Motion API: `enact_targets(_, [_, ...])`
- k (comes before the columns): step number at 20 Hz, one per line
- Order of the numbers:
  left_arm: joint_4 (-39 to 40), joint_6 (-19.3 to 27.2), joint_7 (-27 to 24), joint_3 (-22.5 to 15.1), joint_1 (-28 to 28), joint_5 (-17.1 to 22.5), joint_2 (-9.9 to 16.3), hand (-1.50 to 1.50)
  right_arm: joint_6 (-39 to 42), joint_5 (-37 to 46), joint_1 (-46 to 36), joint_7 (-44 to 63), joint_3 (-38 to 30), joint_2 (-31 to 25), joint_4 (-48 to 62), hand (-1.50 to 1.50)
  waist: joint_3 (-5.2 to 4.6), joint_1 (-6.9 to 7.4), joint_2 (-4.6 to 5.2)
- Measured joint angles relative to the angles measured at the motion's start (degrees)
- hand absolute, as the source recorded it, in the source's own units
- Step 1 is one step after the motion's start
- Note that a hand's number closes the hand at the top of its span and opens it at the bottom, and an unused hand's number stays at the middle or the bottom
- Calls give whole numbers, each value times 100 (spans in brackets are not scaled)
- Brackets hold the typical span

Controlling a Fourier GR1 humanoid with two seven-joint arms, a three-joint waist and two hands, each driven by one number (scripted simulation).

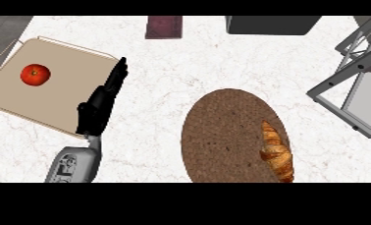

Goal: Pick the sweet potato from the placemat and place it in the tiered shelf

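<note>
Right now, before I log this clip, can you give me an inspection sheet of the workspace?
Surface: white marbled counter, no spills seen.
Job's things: round brown placemat at lower centre; an orange-brown food item on its right edge, looking more like a croissant than a sweet potato; grey tiered shelf at the right edge, only partly in view.
Clutter: tomato on a beige cutting board at left; dark red box and dark grey box along the far edge.
Hands: left hand open, fingers straight, over the board's right edge; right hand not in view.
Cables: nothing seen.
Surroundings: a bit of grey floor seen beyond the counter at the upper left corner.
</note>
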Motion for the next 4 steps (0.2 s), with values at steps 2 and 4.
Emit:
enact_targets(2, [-20,2,-14,4,37,2,5,0,109,59,148,-151,37,-50,-9,-150,14,-6,2])
enact_targets(4, [-18,-3,-10,38,10,23,23,0,240,77,256,-255,40,-77,23,-150,24,-25,7])
